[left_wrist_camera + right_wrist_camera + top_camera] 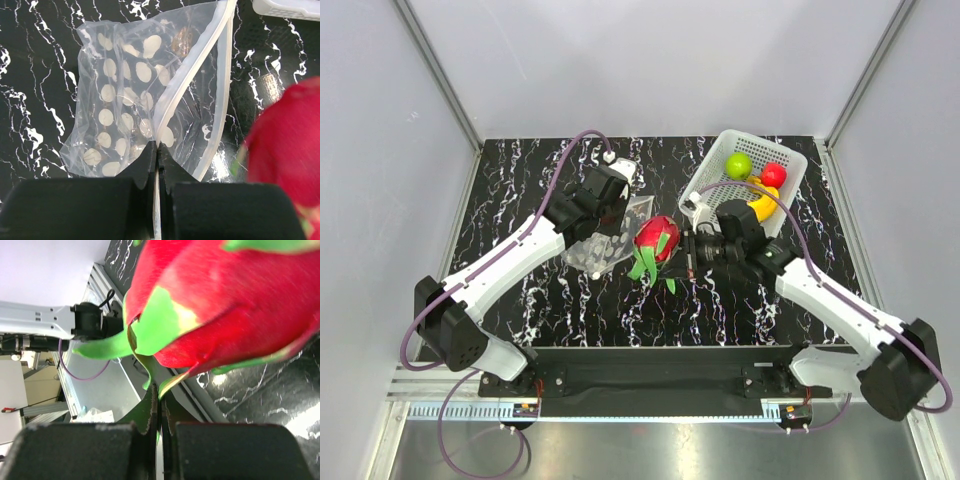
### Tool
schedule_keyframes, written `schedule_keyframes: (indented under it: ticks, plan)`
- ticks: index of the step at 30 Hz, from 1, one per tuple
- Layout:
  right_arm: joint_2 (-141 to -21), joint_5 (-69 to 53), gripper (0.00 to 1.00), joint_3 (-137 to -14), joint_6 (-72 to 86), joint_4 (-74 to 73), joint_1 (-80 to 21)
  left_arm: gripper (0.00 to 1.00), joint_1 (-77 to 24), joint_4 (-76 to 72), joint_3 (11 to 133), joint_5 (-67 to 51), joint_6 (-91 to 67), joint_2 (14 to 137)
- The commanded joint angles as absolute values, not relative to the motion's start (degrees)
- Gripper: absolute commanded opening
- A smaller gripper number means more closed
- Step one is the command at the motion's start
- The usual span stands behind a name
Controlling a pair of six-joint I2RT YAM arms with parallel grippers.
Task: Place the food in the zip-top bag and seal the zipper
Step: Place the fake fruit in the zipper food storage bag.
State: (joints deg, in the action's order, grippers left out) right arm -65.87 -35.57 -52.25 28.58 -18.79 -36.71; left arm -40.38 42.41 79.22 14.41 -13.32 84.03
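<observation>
The right gripper [160, 390] pinches a floppy leaf [175, 379] of the red fruit [225, 305] just beside the bag [125, 100], while the left gripper [157, 150] clamps that limp, slippery bag's mouth edge (its firmest hold is probably the zipper [227, 60]).

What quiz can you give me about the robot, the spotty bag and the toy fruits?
1. True or false: the left gripper is shut on the dotted bag.
2. How many fruits lie in the white basket?
3. The right gripper pinches: A) the white basket, B) the red green-topped fruit, C) the dotted bag.
Key: 1 true; 2 three; 3 B.
</observation>
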Motion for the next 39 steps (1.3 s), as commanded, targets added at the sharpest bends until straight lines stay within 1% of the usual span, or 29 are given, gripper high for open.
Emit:
schedule_keyframes:
  ticks: [1,8,16,18,24,33,39]
  plan:
    - [-68.5,-38.6,0.00,-56.0,29.1,-7.8,-37.2,0.00,-40.2,41.0,80.1,12.2,-12.7,81.8]
    - [-71.1,-39.8,0.00,-56.3,29.8,-3.7,-39.0,0.00,-40.2,41.3,80.2,10.5,-13.4,82.1]
    - [-71.6,-38.9,0.00,-58.6,28.7,-5.2,-41.9,0.00,-40.2,41.2,80.2,9.5,-13.3,82.4]
    - [-71.7,-39.4,0.00,-59.1,27.3,-6.1,-42.3,0.00,-40.3,41.1,80.2,8.1,-13.0,82.4]
    - [-72.0,-41.5,0.00,-59.2,22.9,-9.7,-43.6,0.00,-40.3,41.0,80.6,-2.2,-11.5,81.8]
    - [-71.9,-42.5,0.00,-56.3,22.2,-9.4,-44.0,0.00,-40.3,39.4,79.8,-4.2,-11.1,78.8]
    - [-73.0,-43.9,0.00,-56.4,21.4,-10.1,-44.3,0.00,-40.2,38.8,79.7,-7.6,-10.2,77.3]
